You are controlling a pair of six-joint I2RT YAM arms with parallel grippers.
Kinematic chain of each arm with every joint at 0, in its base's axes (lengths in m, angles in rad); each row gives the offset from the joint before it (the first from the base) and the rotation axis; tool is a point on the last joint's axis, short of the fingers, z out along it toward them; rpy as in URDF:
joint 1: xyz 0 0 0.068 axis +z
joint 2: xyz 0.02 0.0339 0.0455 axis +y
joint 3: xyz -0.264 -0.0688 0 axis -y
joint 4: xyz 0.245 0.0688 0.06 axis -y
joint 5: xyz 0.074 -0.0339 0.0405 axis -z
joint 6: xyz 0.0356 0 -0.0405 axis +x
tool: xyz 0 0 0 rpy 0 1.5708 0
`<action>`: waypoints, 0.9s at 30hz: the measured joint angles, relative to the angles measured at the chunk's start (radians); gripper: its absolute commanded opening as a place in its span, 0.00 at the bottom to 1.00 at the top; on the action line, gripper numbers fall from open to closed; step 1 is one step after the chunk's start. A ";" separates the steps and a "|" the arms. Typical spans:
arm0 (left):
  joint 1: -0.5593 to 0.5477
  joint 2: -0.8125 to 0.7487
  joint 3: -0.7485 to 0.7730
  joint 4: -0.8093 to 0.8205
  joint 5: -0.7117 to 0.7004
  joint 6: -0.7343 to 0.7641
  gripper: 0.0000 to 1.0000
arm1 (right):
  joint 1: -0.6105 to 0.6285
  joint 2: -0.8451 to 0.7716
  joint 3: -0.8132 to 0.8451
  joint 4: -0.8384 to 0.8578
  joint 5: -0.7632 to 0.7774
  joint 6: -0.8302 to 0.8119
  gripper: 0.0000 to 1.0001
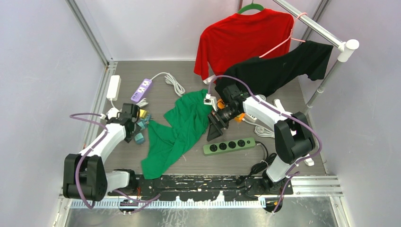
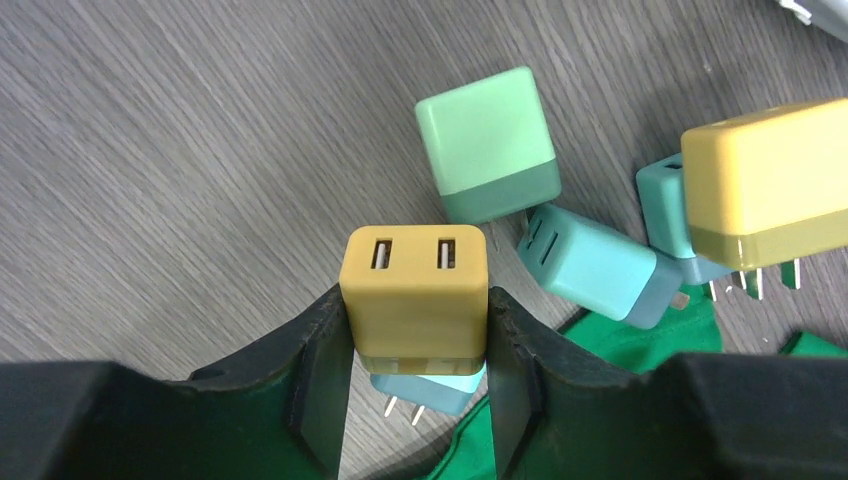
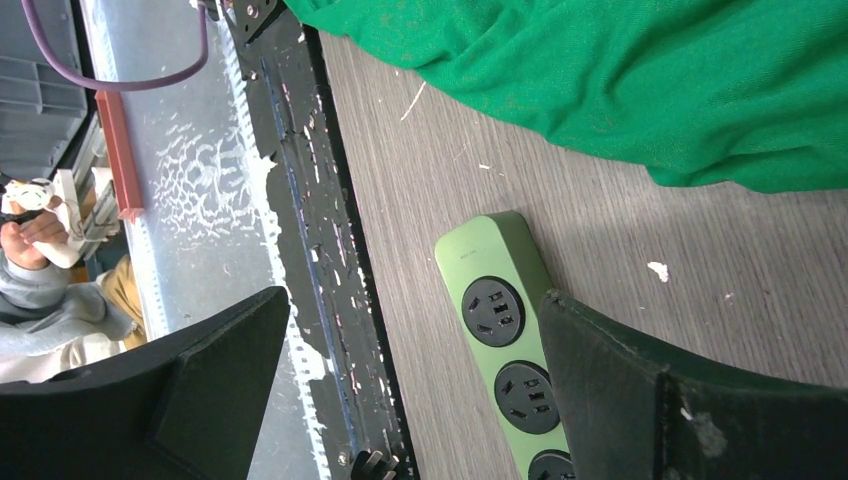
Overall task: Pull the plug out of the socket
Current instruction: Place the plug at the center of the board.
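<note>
My left gripper [image 2: 415,305] is shut on a yellow cube plug [image 2: 414,300], its two USB slots facing my wrist camera. It hangs just over a teal plug [image 2: 430,392] lying on the table, at the left of the top view [image 1: 131,115]. The green socket strip [image 1: 229,145] lies near the front edge with every round socket I can see bare. My right gripper [image 1: 216,126] hovers open beside that strip's left end [image 3: 497,300], jaws wide apart with nothing between them.
Loose plugs lie around the held one: a light green one [image 2: 488,145], a teal one [image 2: 595,265], a yellow one [image 2: 770,185]. A green cloth [image 1: 179,127] covers the table's middle. A purple-and-white strip [image 1: 142,90] and a white strip [image 1: 113,87] lie at the back left. Red and black shirts hang at the back right.
</note>
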 measured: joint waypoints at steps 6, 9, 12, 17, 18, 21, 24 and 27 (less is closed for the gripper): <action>0.031 0.032 0.025 0.008 0.032 0.013 0.68 | 0.000 0.000 0.000 0.000 0.003 -0.005 1.00; 0.033 0.037 0.026 0.007 0.047 0.015 0.81 | 0.000 0.000 0.000 -0.001 0.008 -0.009 1.00; 0.034 0.037 0.026 0.006 0.063 0.016 0.90 | 0.000 0.000 0.000 -0.006 0.018 -0.021 1.00; 0.037 0.028 0.035 -0.001 0.100 0.031 0.96 | 0.000 0.000 0.000 -0.026 0.050 -0.061 1.00; 0.037 0.020 0.035 -0.003 0.108 0.033 0.97 | 0.000 0.000 0.000 -0.031 0.058 -0.078 1.00; 0.037 -0.032 0.035 -0.016 0.142 0.040 1.00 | 0.000 -0.010 -0.010 -0.044 0.089 -0.147 1.00; 0.037 -0.112 0.035 -0.022 0.178 0.044 1.00 | 0.000 -0.055 -0.045 -0.055 0.112 -0.238 1.00; 0.037 -0.197 0.035 -0.021 0.220 0.045 1.00 | 0.000 -0.123 -0.090 -0.079 0.125 -0.372 1.00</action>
